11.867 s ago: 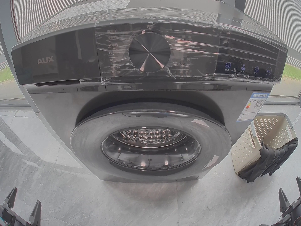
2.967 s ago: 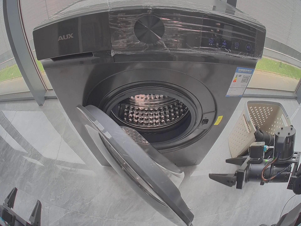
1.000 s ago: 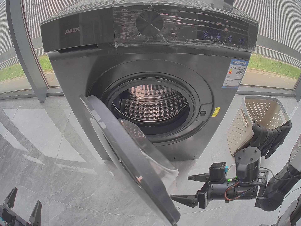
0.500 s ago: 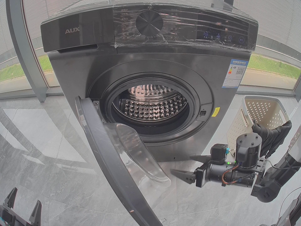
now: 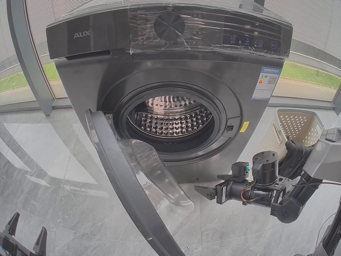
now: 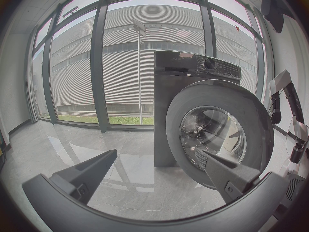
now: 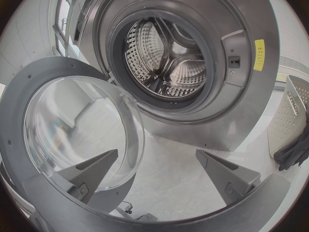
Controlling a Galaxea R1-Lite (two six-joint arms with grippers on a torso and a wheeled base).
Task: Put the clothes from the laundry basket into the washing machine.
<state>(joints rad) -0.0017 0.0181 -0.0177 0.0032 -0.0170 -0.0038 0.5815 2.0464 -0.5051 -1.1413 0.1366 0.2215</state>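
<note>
door [image 5: 117, 160]: shut a bit ago, now swung wide, drum [image 5: 170, 123] bare | right gripper [image 5: 206, 182]: spread open, holding nothing, backed off just beside the door's edge | clothes [image 5: 296, 153]: still draped over the laundry basket [image 5: 298, 111] rim behind that gripper | loading's next i guess

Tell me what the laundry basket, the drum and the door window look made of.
Laundry basket: probably cream plastic, matte, with moulded perforations and a handle slot. Drum: seemingly stainless steel, shiny, with embossed bumps catching light. Door window: a clear, glossy, see-through bowl; glass or plastic, I cannot tell.
</note>
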